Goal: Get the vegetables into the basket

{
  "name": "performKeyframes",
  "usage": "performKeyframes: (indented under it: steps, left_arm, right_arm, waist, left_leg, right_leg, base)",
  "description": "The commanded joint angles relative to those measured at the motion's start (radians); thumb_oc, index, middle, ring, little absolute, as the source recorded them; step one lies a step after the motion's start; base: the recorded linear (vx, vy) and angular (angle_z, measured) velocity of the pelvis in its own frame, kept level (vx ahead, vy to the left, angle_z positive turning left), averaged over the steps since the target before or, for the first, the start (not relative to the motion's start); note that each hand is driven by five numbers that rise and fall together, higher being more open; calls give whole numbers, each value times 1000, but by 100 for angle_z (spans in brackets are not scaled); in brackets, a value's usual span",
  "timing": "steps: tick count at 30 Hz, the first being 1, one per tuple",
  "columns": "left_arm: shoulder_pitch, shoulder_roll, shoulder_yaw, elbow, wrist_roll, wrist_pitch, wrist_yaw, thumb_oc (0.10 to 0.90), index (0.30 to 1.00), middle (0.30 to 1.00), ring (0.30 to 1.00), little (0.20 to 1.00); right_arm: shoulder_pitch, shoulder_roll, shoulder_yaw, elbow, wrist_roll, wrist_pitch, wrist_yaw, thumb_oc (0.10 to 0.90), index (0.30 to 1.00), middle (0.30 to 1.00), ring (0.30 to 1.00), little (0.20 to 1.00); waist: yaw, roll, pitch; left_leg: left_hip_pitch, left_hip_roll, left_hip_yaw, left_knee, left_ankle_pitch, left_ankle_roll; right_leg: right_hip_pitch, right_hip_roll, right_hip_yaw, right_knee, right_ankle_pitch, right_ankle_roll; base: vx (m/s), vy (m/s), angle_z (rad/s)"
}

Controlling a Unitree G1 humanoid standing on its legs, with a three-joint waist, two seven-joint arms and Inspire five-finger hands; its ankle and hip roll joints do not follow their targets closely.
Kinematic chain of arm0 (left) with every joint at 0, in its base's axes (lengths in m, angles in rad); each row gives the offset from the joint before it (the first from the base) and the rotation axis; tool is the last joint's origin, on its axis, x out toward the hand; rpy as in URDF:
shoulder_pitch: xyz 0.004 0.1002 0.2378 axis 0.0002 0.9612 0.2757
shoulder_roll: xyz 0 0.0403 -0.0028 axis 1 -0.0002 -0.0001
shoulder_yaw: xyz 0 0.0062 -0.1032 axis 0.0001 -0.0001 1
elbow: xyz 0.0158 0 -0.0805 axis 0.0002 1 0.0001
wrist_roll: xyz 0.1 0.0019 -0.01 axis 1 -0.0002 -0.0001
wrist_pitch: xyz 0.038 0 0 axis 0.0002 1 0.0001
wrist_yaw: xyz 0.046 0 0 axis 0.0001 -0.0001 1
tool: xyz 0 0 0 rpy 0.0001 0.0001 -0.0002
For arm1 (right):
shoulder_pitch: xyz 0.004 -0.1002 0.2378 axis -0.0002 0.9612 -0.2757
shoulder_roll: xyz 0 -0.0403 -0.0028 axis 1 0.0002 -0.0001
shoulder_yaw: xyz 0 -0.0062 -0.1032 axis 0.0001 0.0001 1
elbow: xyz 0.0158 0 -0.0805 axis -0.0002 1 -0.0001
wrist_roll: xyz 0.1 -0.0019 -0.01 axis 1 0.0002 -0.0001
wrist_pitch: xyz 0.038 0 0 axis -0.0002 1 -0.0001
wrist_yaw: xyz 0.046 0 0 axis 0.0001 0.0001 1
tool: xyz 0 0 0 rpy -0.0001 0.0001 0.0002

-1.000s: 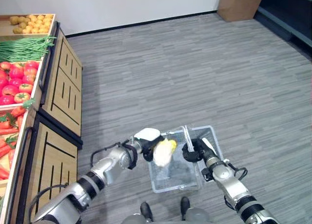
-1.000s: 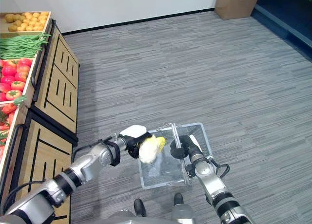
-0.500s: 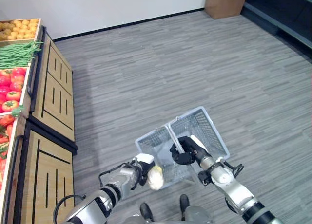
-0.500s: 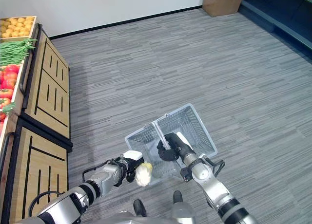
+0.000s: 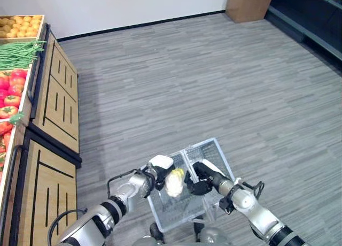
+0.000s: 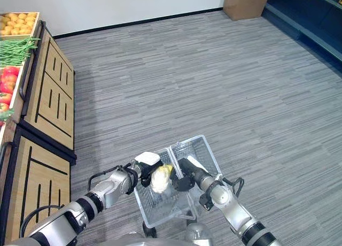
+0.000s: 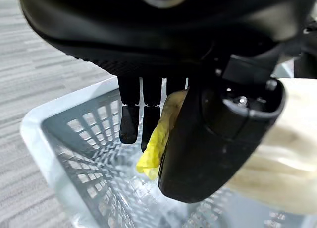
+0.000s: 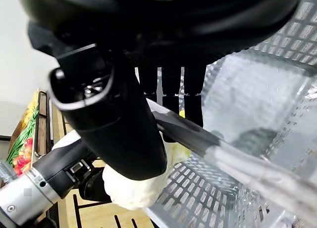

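Note:
A pale cabbage with yellow-green leaf tips (image 5: 174, 182) hangs over the left half of the grey mesh basket (image 5: 219, 151). My left hand (image 5: 155, 171) is shut on it; the left wrist view has the cabbage (image 7: 277, 158) between thumb and fingers (image 7: 130, 114) above the basket's mesh floor (image 7: 94, 178). My right hand (image 5: 202, 179) is shut on the basket's handle (image 8: 208, 143), carrying the basket above the floor. In the right wrist view the cabbage (image 8: 133, 188) sits just past the handle, held by the left hand (image 8: 74, 161).
A wooden produce stand (image 5: 53, 112) runs along the left, with crates of tomatoes (image 5: 10, 91), green beans (image 5: 21, 48) and potatoes (image 5: 18, 25). Grey carpet floor (image 5: 214, 80) stretches ahead. A brown cabinet (image 5: 248, 2) and dark shelving (image 5: 315, 21) stand far right.
The camera has shifted. My left hand has lowered the cabbage a little and holds it above the basket's inside. The right hand keeps hold of the handle.

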Motion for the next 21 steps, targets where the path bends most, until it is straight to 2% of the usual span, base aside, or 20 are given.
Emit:
performKeyframes:
  steps: [1, 3, 4, 15, 19, 21]
  left_arm:
    - [-116, -50, -7, 12, 1, -43, 24, 400, 300, 300, 300, 300]
    - [-99, -46, -15, 5, 14, -48, 16, 400, 300, 300, 300, 300]
    - [-83, -44, -21, 11, 28, -47, 11, 900, 1000, 1000, 1000, 1000]
    - [-5, 14, 19, -83, 19, -59, -7, 900, 1000, 1000, 1000, 1000]
    - [69, 64, 93, -143, -36, -51, -2, 900, 1000, 1000, 1000, 1000]
    - [157, 139, 189, -175, -97, -46, 6, 900, 1000, 1000, 1000, 1000]
  right_arm:
    - [-124, 44, -23, -114, 95, -109, 17, 400, 300, 300, 300, 300]
    - [-118, 43, -21, -146, 163, -110, 34, 400, 300, 300, 300, 300]
    - [-122, 38, -18, -168, 176, -113, 34, 400, 300, 300, 300, 300]
    - [-114, 18, -43, -204, 159, -112, 24, 400, 300, 300, 300, 300]
    - [-86, 22, -72, -154, 140, -109, 12, 400, 300, 300, 300, 300]
    - [-43, 25, -127, -78, 116, -94, -2, 400, 300, 300, 300, 300]
  waist:
    - [21, 1, -29]
    - [24, 1, -28]
    - [27, -1, -27]
    - [48, -3, -15]
    - [64, -4, -12]
    - [74, -2, -14]
  left_leg:
    - [73, -11, -33, 44, -159, 0]
    - [73, -11, -37, 42, -157, 0]
    - [72, -11, -39, 41, -157, 0]
    - [62, -13, -56, 46, -158, 3]
    - [56, -12, -60, 59, -163, 4]
    - [57, -12, -65, 55, -161, 3]
  right_leg:
    - [-7, -15, -45, 91, -136, 35]
    - [-5, -16, -50, 90, -137, 34]
    - [-5, -16, -52, 90, -137, 33]
    - [-5, -21, -66, 92, -137, 32]
    - [-4, -23, -71, 89, -137, 31]
    - [-1, -24, -74, 86, -136, 29]
  base:
    - [-4, -13, 7]
    - [-2, -12, 9]
    - [-5, -10, 10]
    - [-1, -1, 3]
    - [4, 0, 1]
    - [33, 2, 7]
